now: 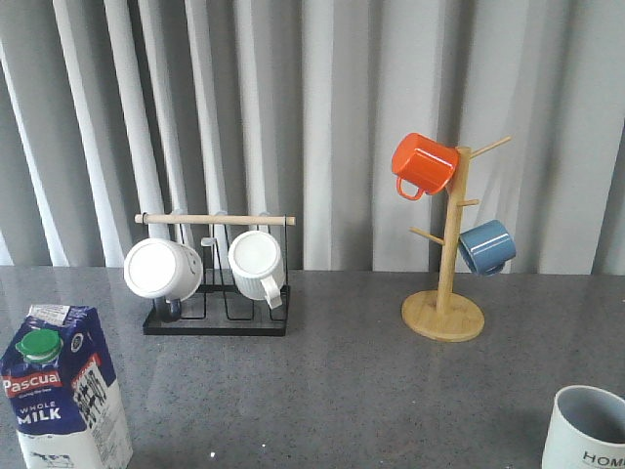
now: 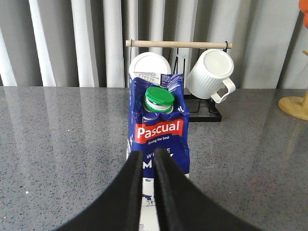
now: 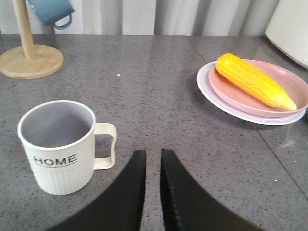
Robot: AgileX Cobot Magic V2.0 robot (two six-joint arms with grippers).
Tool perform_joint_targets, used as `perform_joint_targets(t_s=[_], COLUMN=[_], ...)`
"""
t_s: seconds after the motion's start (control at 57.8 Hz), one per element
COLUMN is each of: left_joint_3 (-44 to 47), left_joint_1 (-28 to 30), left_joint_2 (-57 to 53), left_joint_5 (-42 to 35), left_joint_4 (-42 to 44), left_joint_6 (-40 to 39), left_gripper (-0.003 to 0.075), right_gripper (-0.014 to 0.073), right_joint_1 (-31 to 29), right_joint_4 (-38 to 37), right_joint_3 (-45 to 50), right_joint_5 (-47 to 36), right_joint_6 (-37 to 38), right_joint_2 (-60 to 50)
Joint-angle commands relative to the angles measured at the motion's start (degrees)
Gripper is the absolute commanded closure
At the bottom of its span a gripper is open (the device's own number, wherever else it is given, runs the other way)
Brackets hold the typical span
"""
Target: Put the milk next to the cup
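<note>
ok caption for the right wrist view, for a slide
Right tool nearly shut beside the HOME cup; corn on stacked plates behind.

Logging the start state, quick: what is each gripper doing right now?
Left gripper: shut, holding nothing, just in front of the milk carton.
Right gripper: shut, empty, beside the HOME cup.

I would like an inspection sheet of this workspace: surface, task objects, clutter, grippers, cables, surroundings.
Surface: dark speckled table, dry.
Task objects: milk upright at front left, cap on; cup upright at front right, empty, far from the milk.
Clutter: black rack with two white mugs; wooden tree with orange mug and blue mug; corn on stacked plates.
Grippers: left gripper shut, in front of the milk; right gripper shut, beside the cup.
Cables: nothing seen.
Surroundings: grey curtain.
</note>
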Motion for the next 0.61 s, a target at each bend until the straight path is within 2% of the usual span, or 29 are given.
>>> perform_joint_targets(t_s=[0.0,0.138,0.311,0.415,0.588], left_joint_3=[-2.2,-2.2,-2.2,-2.2,-2.2], left_joint_1=[0.1,0.1,0.1,0.1,0.1], left_joint_2=[0.6,0.6,0.6,0.6,0.6], left_joint_5=[-4.8,-5.0,-4.7,-4.6,-4.6], left_joint_4=[-0.4,-0.4,-0.4,-0.4,-0.4], left_joint_6=[-0.1,-0.1,-0.2,-0.2,-0.2], left_gripper=[0.0552,0.0435,0.0413,0.0413,0.0413], right_gripper=[0.0385,0.0232,0.0075,0.0038,0.0036], right_joint_1=[0.0,0.0,0.0,0.1,1.4], right_joint_4=[-6.5,-7.5,-7.5,-7.5,-7.7], right_joint_3=[-2.1,-2.1,-2.1,-2.1,-2.1], right_joint_5=[-1.8,-1.8,-2.0,-3.5,-4.6], right_joint_6=[3.7,5.8,5.8,6.8,7.0], right_joint_2=[0.4,0.4,1.0,1.8,2.8])
